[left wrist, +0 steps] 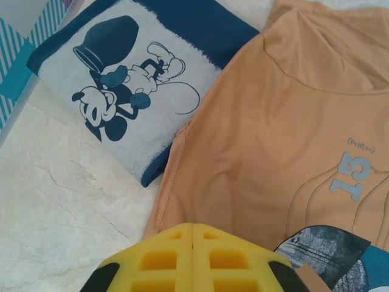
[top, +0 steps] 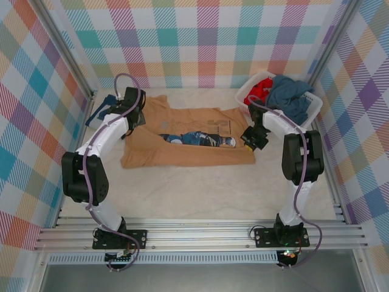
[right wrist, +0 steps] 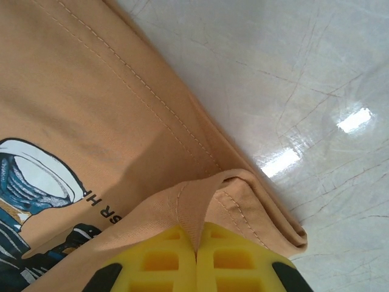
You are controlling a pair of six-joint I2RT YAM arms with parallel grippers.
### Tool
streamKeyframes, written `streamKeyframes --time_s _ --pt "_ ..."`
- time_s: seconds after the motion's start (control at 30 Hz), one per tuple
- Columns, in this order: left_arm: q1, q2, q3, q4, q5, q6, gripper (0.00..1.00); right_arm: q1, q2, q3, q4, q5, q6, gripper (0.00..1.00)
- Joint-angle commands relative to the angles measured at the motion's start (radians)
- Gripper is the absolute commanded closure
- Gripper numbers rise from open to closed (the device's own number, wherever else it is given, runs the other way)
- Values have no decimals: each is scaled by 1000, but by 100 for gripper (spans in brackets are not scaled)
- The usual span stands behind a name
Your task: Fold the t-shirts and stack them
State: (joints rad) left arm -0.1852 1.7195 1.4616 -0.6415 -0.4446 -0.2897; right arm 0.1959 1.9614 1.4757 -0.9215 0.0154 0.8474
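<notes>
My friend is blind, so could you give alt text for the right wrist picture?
The yellow right pincer is shut on a bunched edge of the tan t-shirt, whose blue-and-white print shows at left; bare pale marbled table lies at right.

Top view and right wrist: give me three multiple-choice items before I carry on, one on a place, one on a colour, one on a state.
1. Where does the basket stand?
A. near left corner
B. middle
C. far right corner

2. What colour is the shirt spread on the table?
A. tan
B. red
C. white

3. How is the right gripper?
A. open in the air
B. shut on the shirt's edge
C. shut on the basket's rim

Answers:
1 C: in the top view the basket sits in the far right corner, by the walls.
2 A: the spread shirt is tan with a dark blue print.
3 B: the right wrist view shows a fold of tan hem pinched between the closed fingers.
</notes>
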Motion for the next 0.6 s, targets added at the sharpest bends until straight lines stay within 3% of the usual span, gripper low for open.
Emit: streamKeyframes --time_s 0.0,0.4,0.47,0.57 --pt "18 16 47 -26 -25 19 100 -6 12 36 -17 4 -21 100" --pt "21 45 64 -27 -20 25 100 -7 43 73 -22 -8 -27 100" --pt "23 57 73 -36 9 23 99 -7 50 74 -9 -26 -36 86" --pt "27 91 133 -121 11 -14 54 -7 37 86 -1 -39 -64 67"
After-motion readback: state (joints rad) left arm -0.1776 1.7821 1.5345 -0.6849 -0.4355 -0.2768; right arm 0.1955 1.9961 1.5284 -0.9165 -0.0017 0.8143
